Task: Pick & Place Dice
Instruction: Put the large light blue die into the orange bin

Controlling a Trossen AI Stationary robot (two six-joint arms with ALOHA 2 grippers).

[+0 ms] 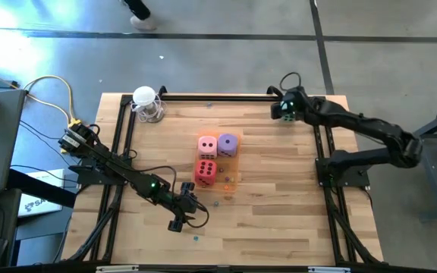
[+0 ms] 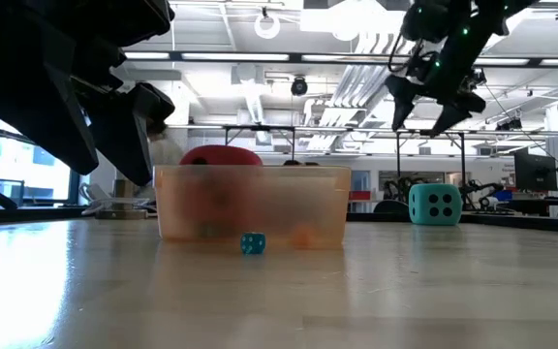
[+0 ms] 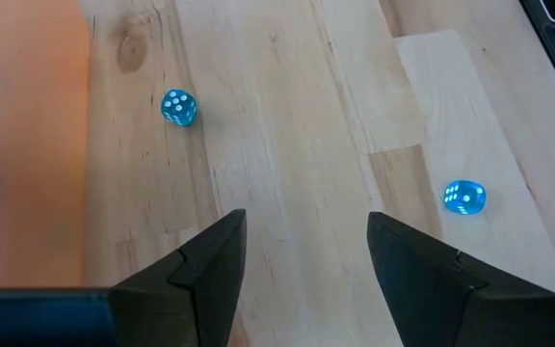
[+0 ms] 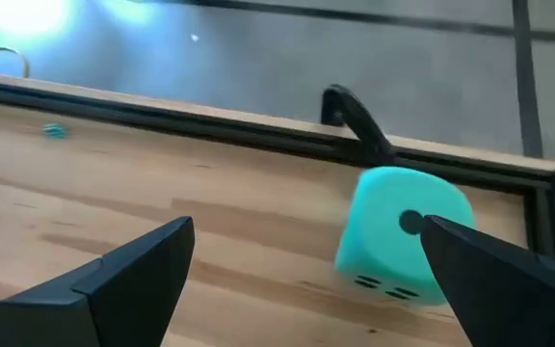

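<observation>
Presently, the scene was noted from left to right across the high view. The left gripper (image 1: 182,218) was recorded in the lower centre-left of the frame, low over the bare wooden table (image 1: 279,197), just left of and below the orange tray (image 1: 234,178). Its fingers (image 3: 210,270) were seen parted with nothing between them; two small blue dice (image 3: 179,107) lay on the wood ahead of it, untouched.

At the centre of the frame, three of the dice were found already grouped at the tray: the pink die (image 1: 207,145) and the purple die (image 1: 227,144) side by side, and the red die (image 1: 206,171) just below the pink one.

In the upper right of the frame, the right gripper (image 1: 285,111) was noted above the teal die (image 4: 403,236), which stood on the table close to the black frame rail (image 4: 258,130), well apart from the tray. The jaws were spread wide and held nothing; the die sat off centre between them, nearer one finger.

The step in hand was judged to be the approach to the last large die. The next move was judged to call for centring the right gripper over the teal die, lowering it around the cube, and closing gently, since the die looked soft and the rail lay close behind it.
</observation>
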